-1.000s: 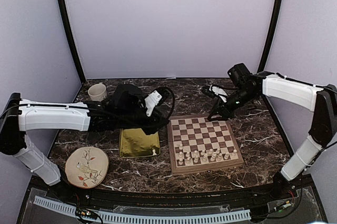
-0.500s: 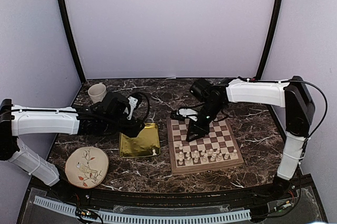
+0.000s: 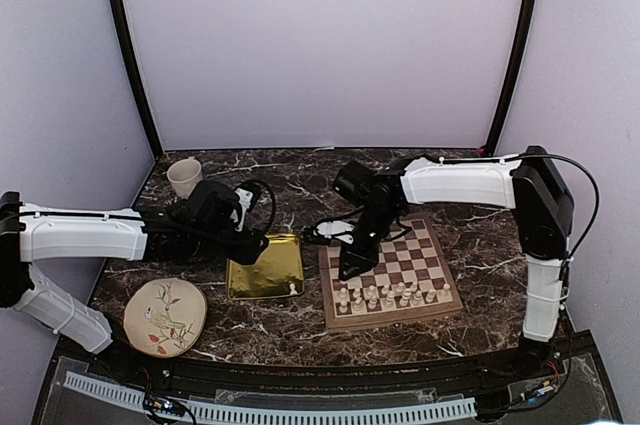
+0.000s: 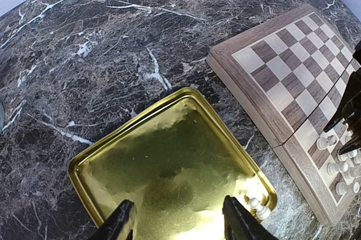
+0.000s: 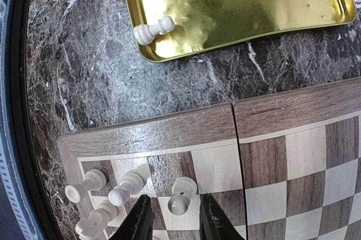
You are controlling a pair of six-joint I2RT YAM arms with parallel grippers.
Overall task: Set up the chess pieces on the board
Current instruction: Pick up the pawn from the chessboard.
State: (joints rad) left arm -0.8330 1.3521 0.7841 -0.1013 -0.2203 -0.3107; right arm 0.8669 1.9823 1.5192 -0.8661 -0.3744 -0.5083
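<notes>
The wooden board (image 3: 392,319) lies right of centre, with several cream chess pieces (image 3: 385,295) standing in its two near rows. My right gripper (image 3: 348,267) hangs low over the board's left side. In the right wrist view it (image 5: 176,195) is open around one upright pawn (image 5: 181,192), with a small gap on each side. Other pieces (image 5: 127,188) stand beside it. One piece (image 4: 256,207) lies on its side in a corner of the gold tray (image 4: 169,155). My left gripper (image 4: 177,201) hovers open and empty over that tray.
The gold tray (image 3: 265,270) sits just left of the board. A round plate (image 3: 165,317) with a bird drawing lies near the front left, and a cream cup (image 3: 184,175) stands at the back left. The dark marble table ends at a black rail in front.
My right arm swung left from the board's far edge and came down over its left side, jaws narrowing around a pawn. My left arm drew back to the left over the tray.
</notes>
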